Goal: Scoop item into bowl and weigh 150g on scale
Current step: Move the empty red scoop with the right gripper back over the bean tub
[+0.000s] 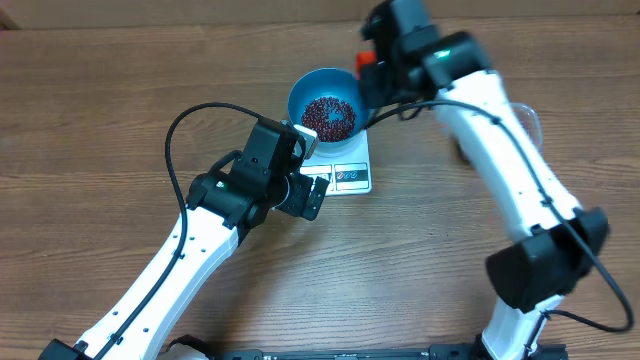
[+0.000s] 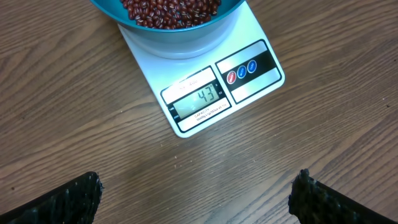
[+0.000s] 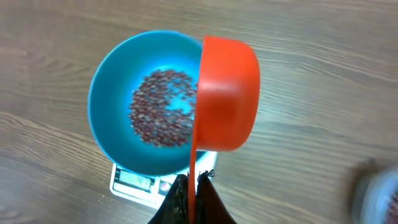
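The right tool (image 3: 194,190) is clamped tight on the thin handle of an orange scoop (image 3: 227,93). The handle runs up from the dark fingers to the cup. The cup is turned on its side, with its mouth facing left toward the bowl (image 3: 106,106) and its rounded back to the right. It hangs over the bowl's right rim; the inside of the cup cannot be seen.

Below it the bright blue bowl holds a loose patch of small dark red-brown beans (image 3: 158,115) across its bottom, with blue wall bare all around them. The bowl stands on the far part of the white scale (image 2: 249,68). The scale's near edge, with its display (image 2: 200,99) and three round markings, sticks out from under the bowl. The display shows 43.

The left tool (image 2: 199,205) has its jaws spread wide and grips nothing. Its two dark fingertips (image 2: 68,199) sit at the lower corners of the wrist view, with bare wood between them. In the overhead view it hangs just near and left of the scale, apart from it and pointed at the display.

The scale rests on a wood-grain surface (image 1: 100,120), about mid-width and toward the far side. A black cable (image 1: 170,150) loops above the left arm. To the right, a clear container (image 1: 530,120) is partly hidden behind the right arm.
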You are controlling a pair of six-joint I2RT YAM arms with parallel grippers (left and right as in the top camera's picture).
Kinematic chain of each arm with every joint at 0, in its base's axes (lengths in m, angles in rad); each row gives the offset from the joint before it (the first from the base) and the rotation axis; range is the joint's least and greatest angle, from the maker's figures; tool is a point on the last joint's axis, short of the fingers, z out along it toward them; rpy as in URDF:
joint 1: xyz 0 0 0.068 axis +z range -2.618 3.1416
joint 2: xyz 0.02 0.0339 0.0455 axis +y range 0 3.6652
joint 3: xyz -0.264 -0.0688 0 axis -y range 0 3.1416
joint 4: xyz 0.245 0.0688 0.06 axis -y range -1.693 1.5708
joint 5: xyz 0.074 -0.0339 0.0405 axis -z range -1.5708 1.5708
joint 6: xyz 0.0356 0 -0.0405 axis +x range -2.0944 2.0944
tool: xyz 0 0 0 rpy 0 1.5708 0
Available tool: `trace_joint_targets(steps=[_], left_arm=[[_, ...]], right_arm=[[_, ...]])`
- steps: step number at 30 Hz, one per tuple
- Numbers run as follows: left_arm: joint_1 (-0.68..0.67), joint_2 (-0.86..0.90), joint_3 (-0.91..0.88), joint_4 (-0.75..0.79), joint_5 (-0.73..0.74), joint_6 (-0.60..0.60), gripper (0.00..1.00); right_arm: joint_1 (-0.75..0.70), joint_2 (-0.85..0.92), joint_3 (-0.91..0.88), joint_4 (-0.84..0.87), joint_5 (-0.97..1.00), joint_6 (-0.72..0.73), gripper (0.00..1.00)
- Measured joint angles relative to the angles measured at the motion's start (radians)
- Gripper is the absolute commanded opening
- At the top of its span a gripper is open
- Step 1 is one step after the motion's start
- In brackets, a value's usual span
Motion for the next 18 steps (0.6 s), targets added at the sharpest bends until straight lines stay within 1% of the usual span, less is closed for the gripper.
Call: trace_joint_targets(steps=[8,10,14,18], left_arm=[[0.000,0.000,0.000,0.000,0.000,0.000,1.00],[0.000,0.000,0.000,0.000,0.000,0.000,1.00],[0.000,0.000,0.000,0.000,0.000,0.000,1.00],[0.000,0.000,0.000,0.000,0.000,0.000,1.00]], right_arm=[[-0.249,-0.131,0.004,-0.135,-0.093,-0.033,0.04],[-0.336,-0.159,0.009,-0.188,-0.102,-0.049,0.04],[-0.436,-0.166,0.011,-0.261,-0.107,-0.078,0.04],[-0.513,-0.166,0.004,-0.288,-0.103,-0.098,0.04]])
